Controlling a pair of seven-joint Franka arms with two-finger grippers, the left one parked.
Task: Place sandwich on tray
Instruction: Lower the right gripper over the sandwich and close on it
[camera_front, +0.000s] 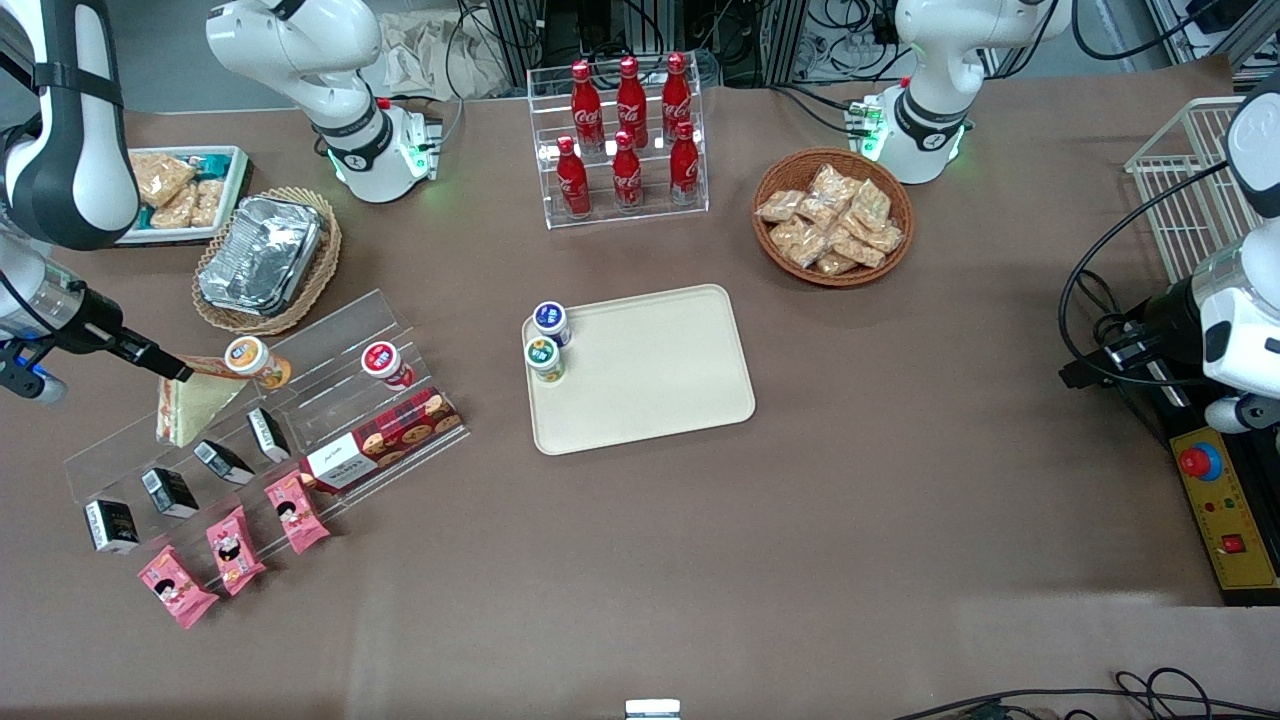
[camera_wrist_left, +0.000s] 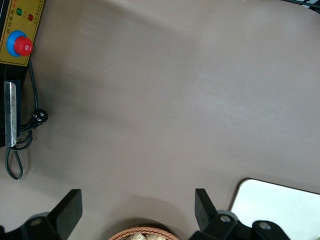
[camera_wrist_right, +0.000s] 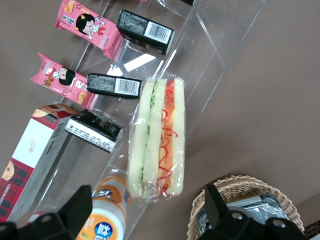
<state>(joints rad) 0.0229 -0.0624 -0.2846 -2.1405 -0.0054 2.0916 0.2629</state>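
The sandwich is a wrapped triangular wedge lying on the upper step of a clear acrylic shelf, toward the working arm's end of the table. Its edge shows pale bread with green and red-orange filling. My gripper hovers over the sandwich's upper corner, fingers open and wide apart, holding nothing. In the right wrist view the gripper straddles the sandwich's near end without touching it. The cream tray lies flat at the table's middle, and its corner shows in the left wrist view.
An orange-lidded bottle lies beside the sandwich, close to one finger. A wicker basket of foil containers sits just farther back. Two small tubs stand on the tray's edge. Black packets, pink snacks and a cookie box fill the lower steps.
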